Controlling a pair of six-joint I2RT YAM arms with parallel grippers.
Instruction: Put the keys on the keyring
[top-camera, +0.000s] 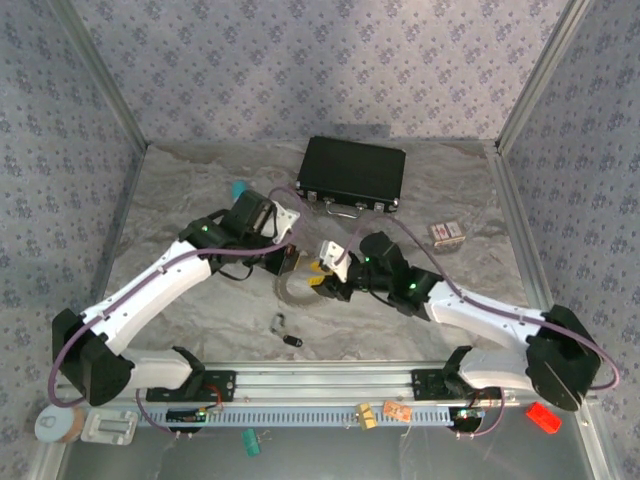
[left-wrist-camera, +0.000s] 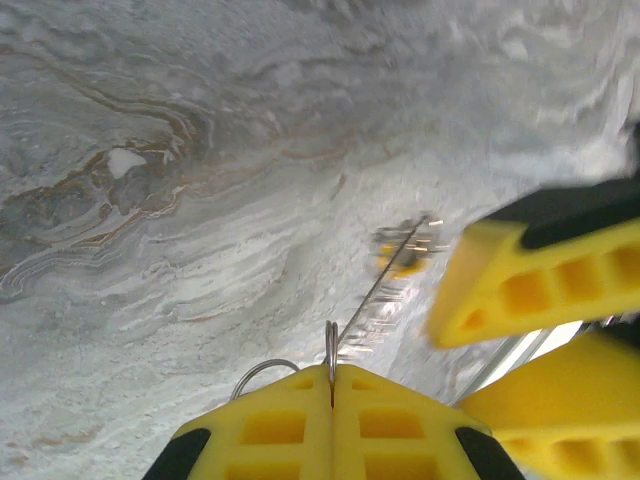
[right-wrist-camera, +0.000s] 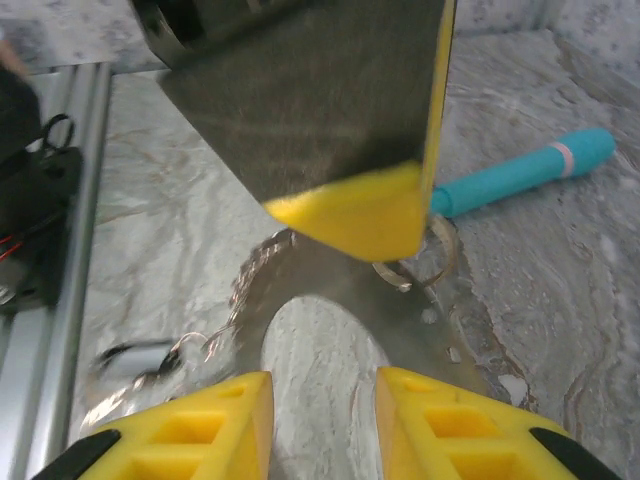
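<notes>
Marbled grey tabletop (top-camera: 180, 200) under patterned walls was where I watched it: the pale, translucent round keyring with a beaded rim (top-camera: 284, 291) hung in the air above mid-table, pinched in the clenched yellow pads of the left gripper (left-wrist-camera: 332, 372). The right gripper (right-wrist-camera: 322, 385) hovered just beside it, jaws apart and empty. The pinch looked thin to me: a nudge from the right fingers could twist the ring free, and the two crowded claws could knock together. The tiny loose keys lay flat on the marble nearer the arms, a fiddly pick. I counted one keyring; two loose keys, one silvery (top-camera: 281, 323) and one black-headed (top-camera: 293, 341), with a blurred orange bit by the ring perhaps a third; one teal plastic pen (right-wrist-camera: 520, 172); one black rectangular case (top-camera: 353, 175); and one small card box (top-camera: 446, 234).
</notes>
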